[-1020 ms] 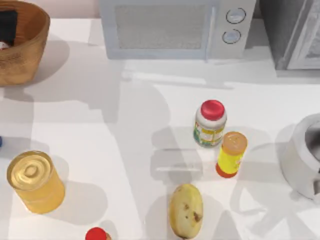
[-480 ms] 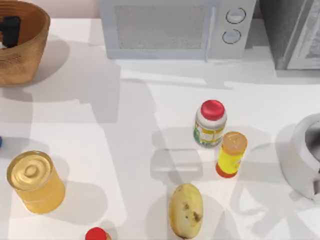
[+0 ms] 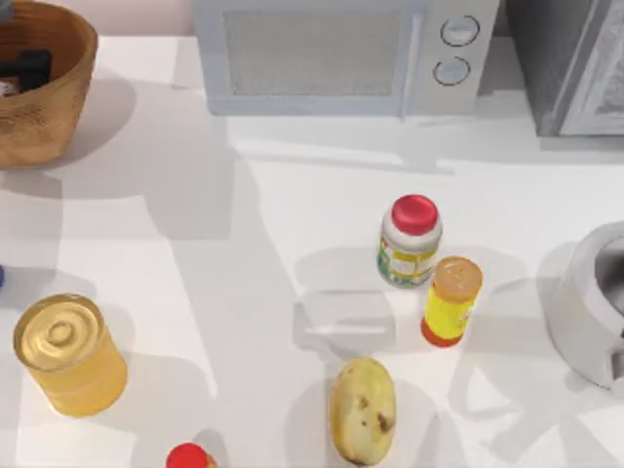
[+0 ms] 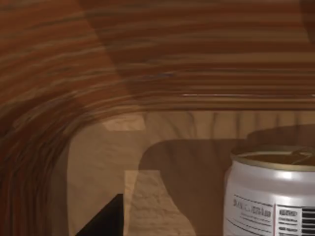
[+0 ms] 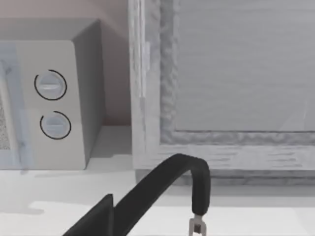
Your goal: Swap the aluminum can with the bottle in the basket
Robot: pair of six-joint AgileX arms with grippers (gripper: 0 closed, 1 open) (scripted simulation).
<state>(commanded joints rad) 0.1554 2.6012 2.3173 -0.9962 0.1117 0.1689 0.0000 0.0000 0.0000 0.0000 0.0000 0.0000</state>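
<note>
a microwave (image 5: 51,98) with two dials beside a grey cabinet (image 5: 231,73).

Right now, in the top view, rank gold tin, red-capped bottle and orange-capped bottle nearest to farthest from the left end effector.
The left end effector sits in the basket, top left.
1. gold tin, left edge.
2. red-capped bottle, right of centre.
3. orange-capped bottle, farther right.

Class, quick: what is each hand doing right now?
Left hand: inside the basket by the can; grip cannot be told.
Right hand: cannot be told.
</note>
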